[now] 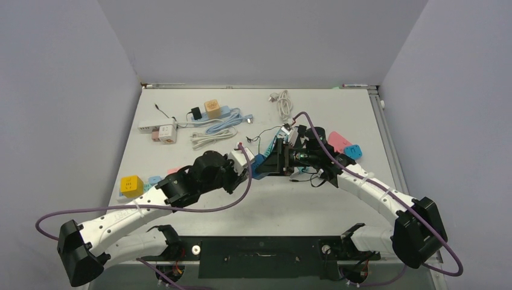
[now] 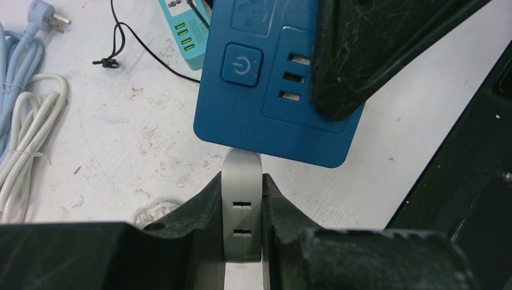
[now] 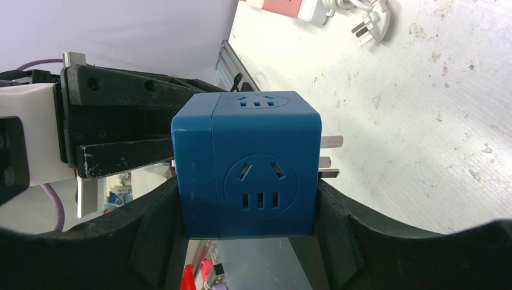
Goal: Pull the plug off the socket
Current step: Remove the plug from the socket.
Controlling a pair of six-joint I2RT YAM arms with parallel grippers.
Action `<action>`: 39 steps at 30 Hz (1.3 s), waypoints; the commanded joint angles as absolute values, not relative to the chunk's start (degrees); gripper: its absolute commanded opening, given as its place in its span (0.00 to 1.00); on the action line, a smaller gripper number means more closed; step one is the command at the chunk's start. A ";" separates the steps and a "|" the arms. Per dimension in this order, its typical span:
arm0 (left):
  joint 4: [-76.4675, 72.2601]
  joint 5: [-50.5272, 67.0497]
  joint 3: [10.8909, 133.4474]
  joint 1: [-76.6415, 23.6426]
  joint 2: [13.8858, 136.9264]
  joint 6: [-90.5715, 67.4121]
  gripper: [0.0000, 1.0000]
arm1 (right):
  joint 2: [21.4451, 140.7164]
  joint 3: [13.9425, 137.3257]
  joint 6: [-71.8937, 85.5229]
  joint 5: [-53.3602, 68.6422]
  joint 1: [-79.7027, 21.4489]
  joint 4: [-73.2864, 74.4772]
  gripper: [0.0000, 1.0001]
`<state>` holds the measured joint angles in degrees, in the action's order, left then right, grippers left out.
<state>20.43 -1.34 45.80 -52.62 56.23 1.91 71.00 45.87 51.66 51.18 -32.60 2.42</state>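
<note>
Grey plug (image 2: 243, 208) clamped by left gripper (image 2: 242, 186), 6 o'clock of cube (image 2: 265, 115); right gripper (image 3: 247, 194) clamps cube. Skewed pull: grip may slip.

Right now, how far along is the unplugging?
Done: right gripper clamps the cube, left gripper clamps the plug. In hand: the plug meets the cube's face with no gap, so it looks seated. Left: pull them apart.
</note>
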 commanded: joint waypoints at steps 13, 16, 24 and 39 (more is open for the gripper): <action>22.28 -10.55 50.40 -48.09 57.97 -1.44 0.00 | 66.62 44.30 48.87 49.19 -32.09 5.86 0.05; 22.45 -10.55 50.58 -47.81 58.30 -1.58 0.00 | 66.53 44.43 48.76 49.31 -32.66 5.86 0.05; 20.55 -4.80 49.52 -48.30 56.41 -0.32 0.00 | 66.30 45.08 49.68 47.02 -32.67 6.01 0.05; 20.74 -3.20 47.99 -57.76 55.01 5.21 0.00 | 69.62 44.65 48.20 48.21 -27.22 5.50 0.05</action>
